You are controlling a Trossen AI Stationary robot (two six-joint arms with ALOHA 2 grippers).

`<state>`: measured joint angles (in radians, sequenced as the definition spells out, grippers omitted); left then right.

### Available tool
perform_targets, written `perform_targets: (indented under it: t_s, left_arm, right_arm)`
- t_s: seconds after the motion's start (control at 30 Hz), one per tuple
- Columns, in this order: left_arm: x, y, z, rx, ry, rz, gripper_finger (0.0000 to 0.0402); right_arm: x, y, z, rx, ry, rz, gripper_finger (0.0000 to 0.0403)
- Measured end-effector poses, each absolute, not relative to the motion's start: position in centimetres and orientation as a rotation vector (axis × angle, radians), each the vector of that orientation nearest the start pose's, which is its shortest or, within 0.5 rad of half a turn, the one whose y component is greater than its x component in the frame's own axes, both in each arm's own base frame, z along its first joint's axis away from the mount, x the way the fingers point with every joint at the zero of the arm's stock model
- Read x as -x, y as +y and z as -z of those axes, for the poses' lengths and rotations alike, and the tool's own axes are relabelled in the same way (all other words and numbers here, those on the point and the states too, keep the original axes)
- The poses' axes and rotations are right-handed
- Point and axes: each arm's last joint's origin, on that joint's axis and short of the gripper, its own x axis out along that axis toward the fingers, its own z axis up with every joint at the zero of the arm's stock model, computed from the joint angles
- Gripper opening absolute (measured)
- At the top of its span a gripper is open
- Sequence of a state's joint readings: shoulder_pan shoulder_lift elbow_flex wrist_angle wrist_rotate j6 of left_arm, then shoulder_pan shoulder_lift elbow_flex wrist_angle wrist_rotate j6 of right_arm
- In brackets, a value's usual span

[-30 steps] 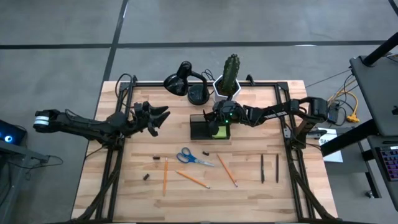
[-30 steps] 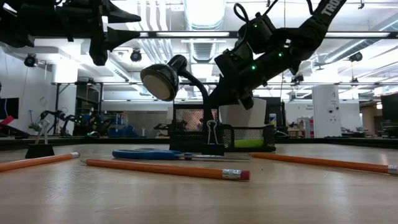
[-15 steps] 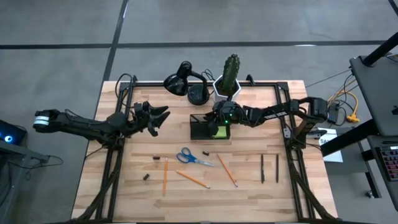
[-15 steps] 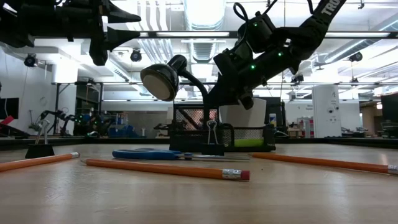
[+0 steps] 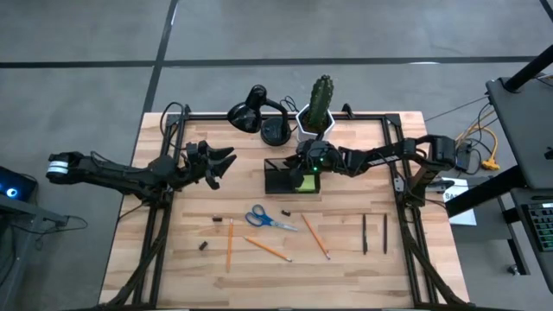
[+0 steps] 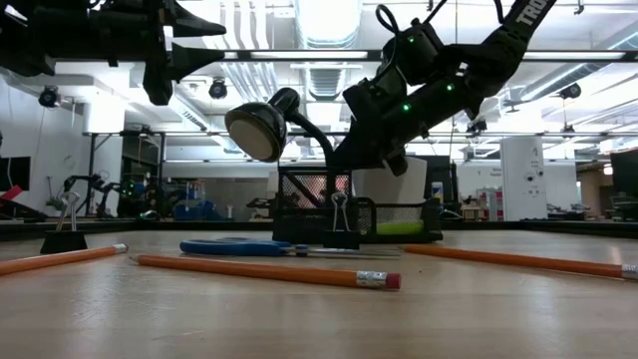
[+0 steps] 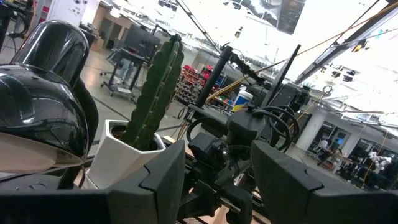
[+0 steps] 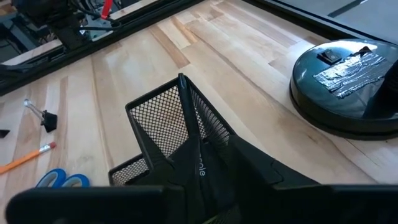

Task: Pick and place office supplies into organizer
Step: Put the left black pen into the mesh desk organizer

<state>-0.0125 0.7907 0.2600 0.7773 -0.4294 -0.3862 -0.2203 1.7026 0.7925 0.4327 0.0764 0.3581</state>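
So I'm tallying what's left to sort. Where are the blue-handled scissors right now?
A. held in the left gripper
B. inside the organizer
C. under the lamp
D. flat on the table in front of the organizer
D: in the high view the scissors lie flat on the table, on the near side of the organizer, apart from it and from both grippers.

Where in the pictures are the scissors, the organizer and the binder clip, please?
scissors (image 5: 258, 216): high view, on the blue handles.
organizer (image 8: 163, 121): right wrist view, on the mesh wall of the tall compartment.
binder clip (image 6: 340, 237): low view, on its black body.
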Motion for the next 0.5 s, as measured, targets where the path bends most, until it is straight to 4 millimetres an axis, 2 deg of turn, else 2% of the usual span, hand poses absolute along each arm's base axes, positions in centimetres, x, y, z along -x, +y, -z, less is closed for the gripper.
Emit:
perform_targets:
  t_s: [0.1,0.27,0.5]
  left_arm:
    - [-16.7,1.0,-24.2,0.434,-0.320,-0.363,0.0168]
    - [-16.7,1.0,-24.2,0.434,-0.320,-0.363,0.0168]
    - [-16.7,1.0,-24.2,0.433,-0.320,-0.363,0.0168]
  right_arm:
    - [-32.7,-7.6,-17.1,-0.388,0.408,0.372,0.0079]
    - [-32.1,-7.4,-19.4,-0.387,0.338,0.366,0.0077]
    - [-30.6,-7.0,-21.4,-0.459,0.352,0.384,0.0073]
